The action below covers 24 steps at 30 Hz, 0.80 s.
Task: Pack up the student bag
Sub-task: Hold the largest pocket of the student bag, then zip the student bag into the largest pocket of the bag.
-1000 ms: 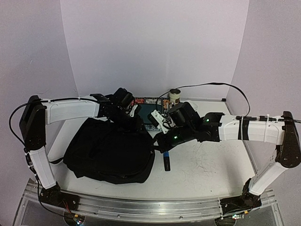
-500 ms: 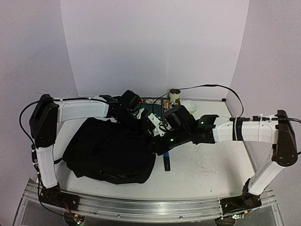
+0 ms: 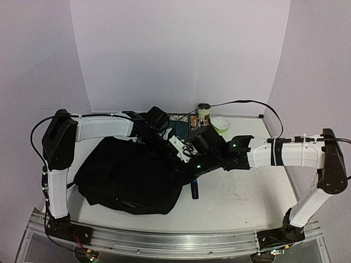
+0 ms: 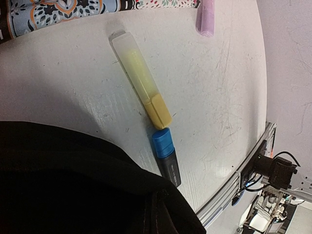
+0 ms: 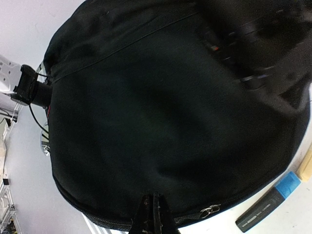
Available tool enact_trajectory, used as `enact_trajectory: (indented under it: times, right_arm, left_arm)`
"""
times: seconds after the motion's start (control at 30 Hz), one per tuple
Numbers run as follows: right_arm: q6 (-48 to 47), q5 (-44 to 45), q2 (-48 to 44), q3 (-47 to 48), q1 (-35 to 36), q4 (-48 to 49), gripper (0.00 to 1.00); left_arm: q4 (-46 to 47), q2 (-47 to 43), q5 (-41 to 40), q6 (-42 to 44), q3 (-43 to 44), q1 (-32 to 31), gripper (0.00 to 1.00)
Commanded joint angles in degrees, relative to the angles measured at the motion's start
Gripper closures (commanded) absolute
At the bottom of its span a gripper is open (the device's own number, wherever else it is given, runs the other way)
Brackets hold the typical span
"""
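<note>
The right gripper (image 3: 182, 174) is closed, its fingertips pressed together at the right rim of the student bag (image 3: 126, 175). In the right wrist view those tips (image 5: 153, 212) meet the bag's edge just left of a small metal zipper pull (image 5: 209, 210). Whether they pinch any fabric cannot be told. The left gripper (image 3: 164, 147) is shut too and sits at the far right corner of the bag. Its fingers cannot be made out against the black cloth in its own wrist view, so what it grips, if anything, is unclear.

The bag lies flat on the left half of the white table (image 3: 247, 192), its near edge close to the aluminium rail (image 3: 164, 241). Just beside its right edge lies a dark marker with a blue cap (image 4: 165, 156), its dark end clear of the fabric. A yellow highlighter (image 4: 141, 80) lies end to end with the cap, about touching it.

Farther back a patterned case (image 4: 63, 9) and a pale purple pen (image 4: 205, 17) lie near the far edge. A cup (image 3: 204, 111) and a green bowl (image 3: 221, 125) stand at the far wall. Right of the marker, bare tabletop runs to the right edge and the right arm's base.
</note>
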Motion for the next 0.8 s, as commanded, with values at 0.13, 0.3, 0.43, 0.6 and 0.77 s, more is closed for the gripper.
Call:
enact_trajectory:
  times: [0.13,0.3,0.43,0.6,0.77]
  right_arm:
    - [0.16,-4.04,-3.2,1.22,7.12,0.47,1.0]
    - [-0.02,-5.44,-0.95,3.6,10.33,0.42,1.0]
    - [-0.63,-6.59,0.32,6.08,11.82,0.39,1.0]
    - [1.99,1.81,-0.96,5.29,11.81,-1.03,1.0]
    - [5.84,9.56,-3.12,3.36,10.73,-2.98,0.81]
  left_arm:
    - [2.02,2.74,-1.87,0.8,6.6,0.67,1.0]
    - [2.02,4.69,-2.9,0.52,9.63,0.97,1.0]
    - [2.02,6.3,-4.61,0.35,12.47,1.27,1.0]
    - [2.07,4.08,-5.58,1.1,11.7,1.37,0.94]
    - [2.02,-3.37,-9.4,2.63,4.93,1.37,0.73]
